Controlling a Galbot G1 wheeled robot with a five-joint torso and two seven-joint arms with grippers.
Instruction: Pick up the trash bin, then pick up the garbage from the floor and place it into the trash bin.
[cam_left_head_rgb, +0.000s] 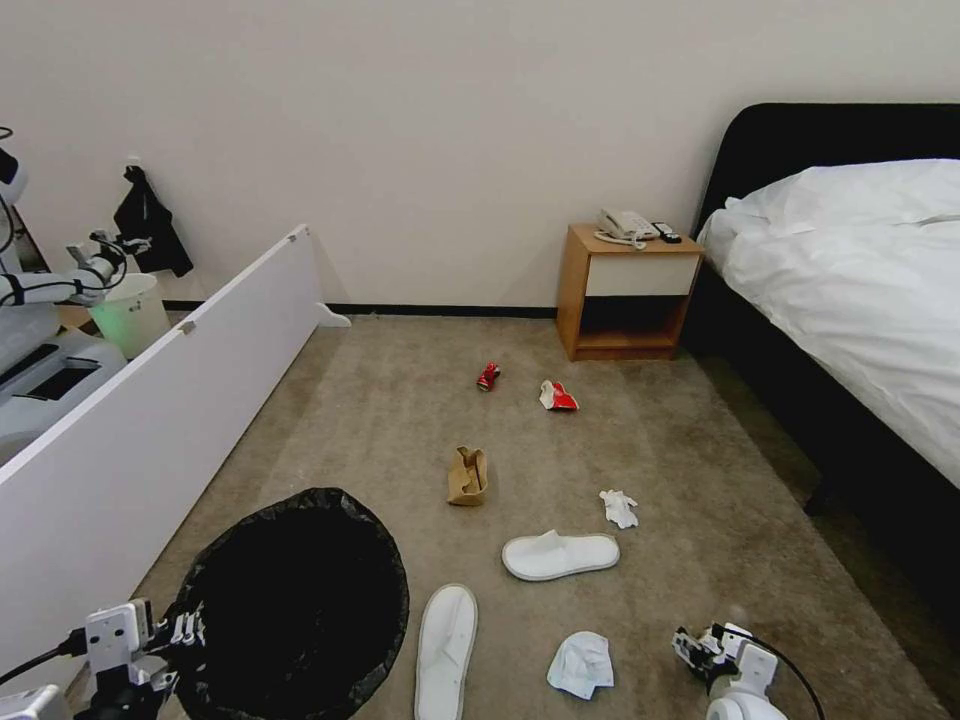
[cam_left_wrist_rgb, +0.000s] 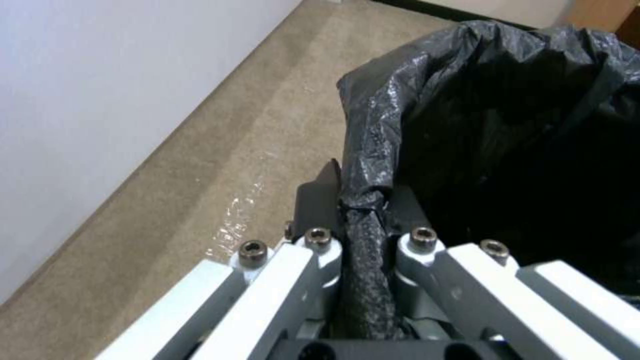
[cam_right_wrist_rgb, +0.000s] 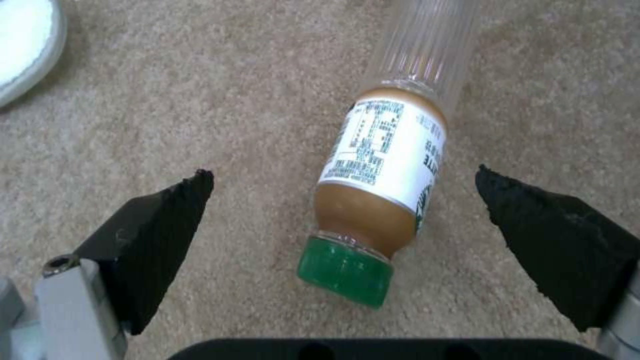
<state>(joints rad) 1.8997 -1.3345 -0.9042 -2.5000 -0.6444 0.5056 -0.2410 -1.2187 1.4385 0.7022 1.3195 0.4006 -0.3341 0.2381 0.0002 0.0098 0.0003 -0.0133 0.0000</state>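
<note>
Down at the near rim of the round bin with its crinkly black bag (cam_left_head_rgb: 300, 600), the left gripper (cam_left_head_rgb: 185, 632) is a boxy white block with dark fittings, a black cable trailing off it. Close up, that left gripper shows white link bars pinned by four dark socket-head screws (cam_left_wrist_rgb: 319, 235), over thin black fingers (cam_left_wrist_rgb: 320, 197) and a black base plate with holes. Well to the right of that bin, the right gripper (cam_left_head_rgb: 692, 648) is white and grey with a black cable looping behind. Its fingers (cam_right_wrist_rgb: 157, 235) are black, rough-edged wedges on grey metal brackets, one dark screw showing.
</note>
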